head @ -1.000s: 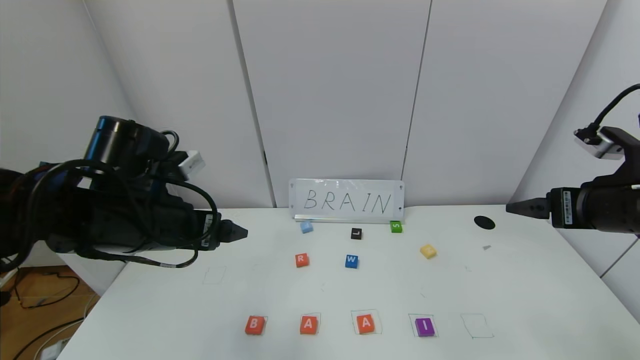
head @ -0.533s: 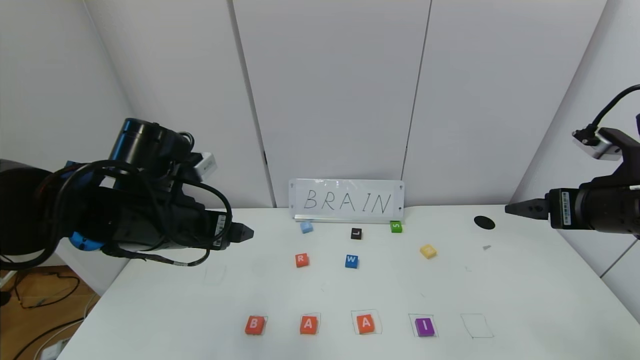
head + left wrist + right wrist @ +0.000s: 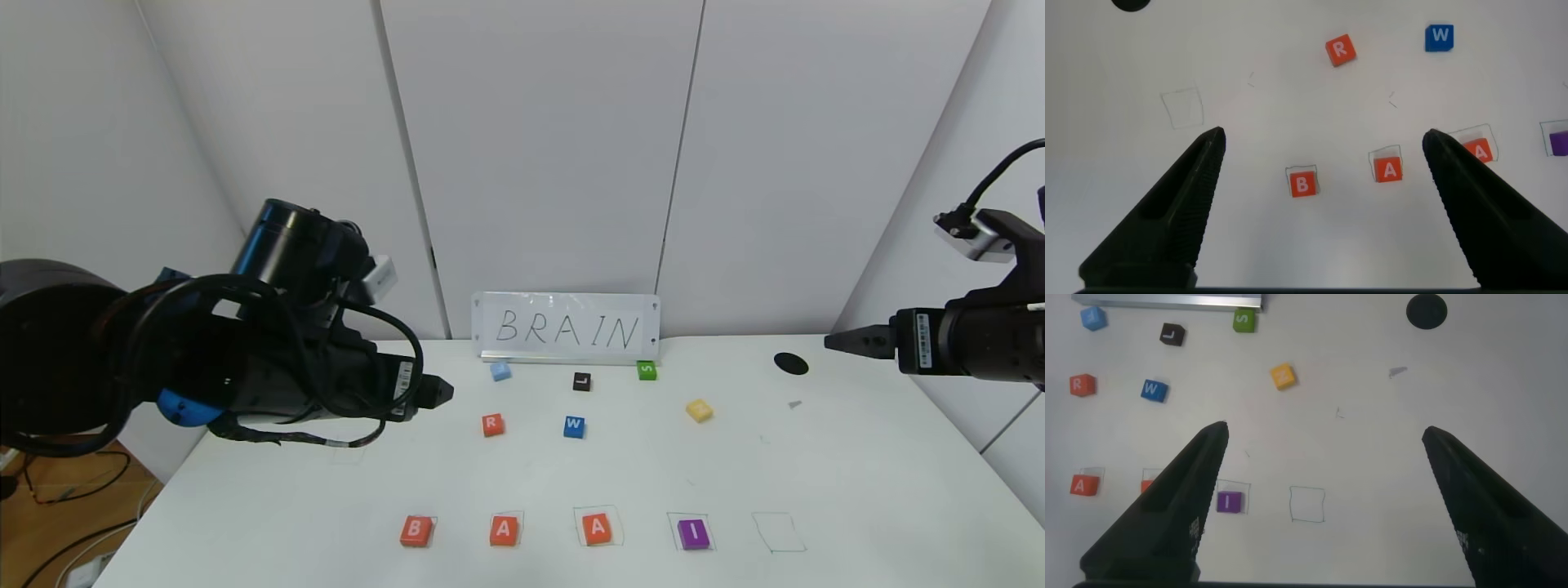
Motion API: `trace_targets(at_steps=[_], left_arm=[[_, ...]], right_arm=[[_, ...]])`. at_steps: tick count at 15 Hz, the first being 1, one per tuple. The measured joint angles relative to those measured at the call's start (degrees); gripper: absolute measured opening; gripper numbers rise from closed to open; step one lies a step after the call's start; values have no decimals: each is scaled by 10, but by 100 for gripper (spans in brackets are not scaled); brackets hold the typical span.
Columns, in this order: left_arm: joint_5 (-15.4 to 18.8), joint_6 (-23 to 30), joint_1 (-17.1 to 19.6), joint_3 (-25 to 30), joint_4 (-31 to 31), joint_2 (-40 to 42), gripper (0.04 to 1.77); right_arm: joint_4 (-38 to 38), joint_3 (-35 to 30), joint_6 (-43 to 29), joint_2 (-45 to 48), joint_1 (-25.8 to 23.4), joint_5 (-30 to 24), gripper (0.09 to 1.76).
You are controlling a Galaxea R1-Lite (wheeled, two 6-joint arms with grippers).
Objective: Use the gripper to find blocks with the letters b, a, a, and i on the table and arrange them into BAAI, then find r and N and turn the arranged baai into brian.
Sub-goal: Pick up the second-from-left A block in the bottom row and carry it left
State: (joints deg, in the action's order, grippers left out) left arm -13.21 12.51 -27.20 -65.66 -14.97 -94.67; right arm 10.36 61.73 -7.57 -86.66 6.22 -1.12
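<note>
L hand point(image 3: 1323, 147): over the surface's point(image 3: 857, 490) left-far part, tips near r point(image 3: 492, 425); jaws spread wide, nothing in them.
R hand point(image 3: 1323, 441): off at right edge, high up; also wide open, empty, idle.
Blocks point(image 3: 504, 531): B, A, A, I in a row along near edge, each on/at a drawn square; one outline to right of I stands bare.
r: mid-surface, apart from blue W point(image 3: 574, 426).
N point(image 3: 699, 410): yellow, right of W, sits skewed.
Handling (guess): small, flat, stiff, light; prob. smooth so could slip or twist. Pinch across two opposite side faces, low, from above.
Hard to see: N's letter too faint to read; pale blue block point(image 3: 500, 371) letter unclear; 2nd A half hidden by R finger in wrist view.
</note>
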Motion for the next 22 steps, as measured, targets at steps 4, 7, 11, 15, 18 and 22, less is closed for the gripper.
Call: trace_targets(at_steps=[4, 7, 11, 15, 18, 22], left_arm=[[-3, 62, -67, -2, -12, -35, 172], [-5, 127, -111, 0, -11, -77, 172], [-30, 161, -140, 10, -8, -138, 172], [-41, 180, -144, 18, -4, -189, 172], [-37, 186, -144, 24, -4, -213, 172], [-34, 191, -154, 31, 12, -240, 172]], right_arm=[[0, 1, 0, 0, 0, 0, 171], [-1, 1, 0, 0, 0, 0, 171], [-1, 2, -4, 0, -1, 0, 171], [-1, 3, -4, -3, -1, 0, 171], [-2, 3, -5, -4, -1, 0, 171], [-2, 3, -4, -4, -1, 1, 171]])
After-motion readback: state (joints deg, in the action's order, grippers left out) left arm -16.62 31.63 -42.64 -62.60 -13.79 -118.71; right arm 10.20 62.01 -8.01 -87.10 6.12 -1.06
